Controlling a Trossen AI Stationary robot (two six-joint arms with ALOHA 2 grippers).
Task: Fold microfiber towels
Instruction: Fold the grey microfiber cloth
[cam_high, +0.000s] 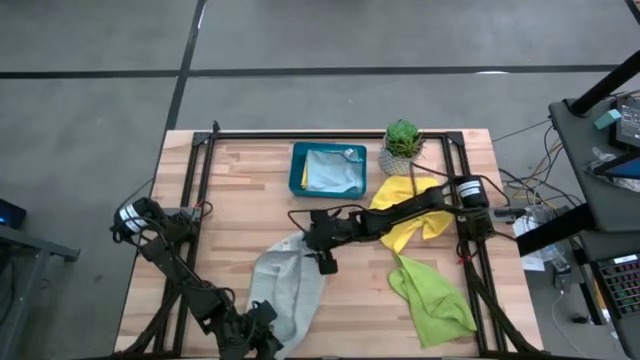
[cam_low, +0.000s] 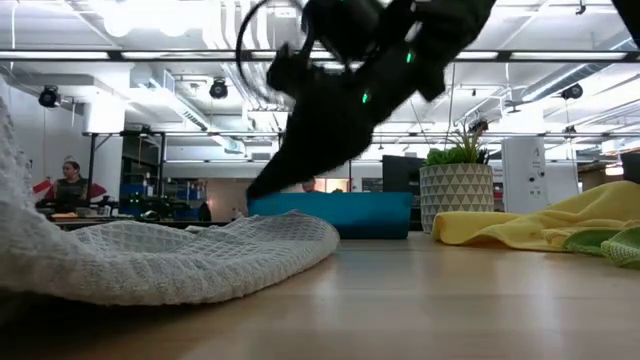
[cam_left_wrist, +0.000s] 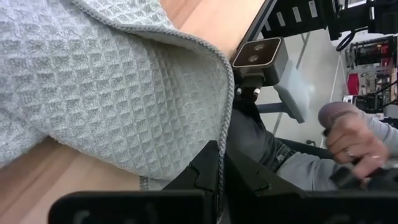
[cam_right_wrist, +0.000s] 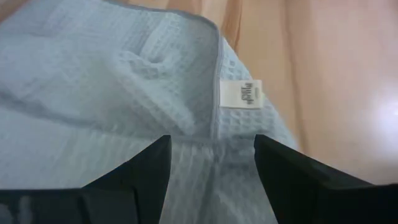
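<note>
Pale grey waffle-weave towel (cam_high: 288, 290) lies at the table's (cam_high: 240, 190) front edge; your left gripper (cam_left_wrist: 219, 180) pinches its hem; right gripper (cam_high: 322, 252) hovers partly open above its far corner, empty; next, seemingly, grip that corner and fold.

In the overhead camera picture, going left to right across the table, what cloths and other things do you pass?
Pale grey towel held at the near edge by the left gripper → teal tray with a light blue towel → potted plant → yellow towel → lime green towel.
</note>
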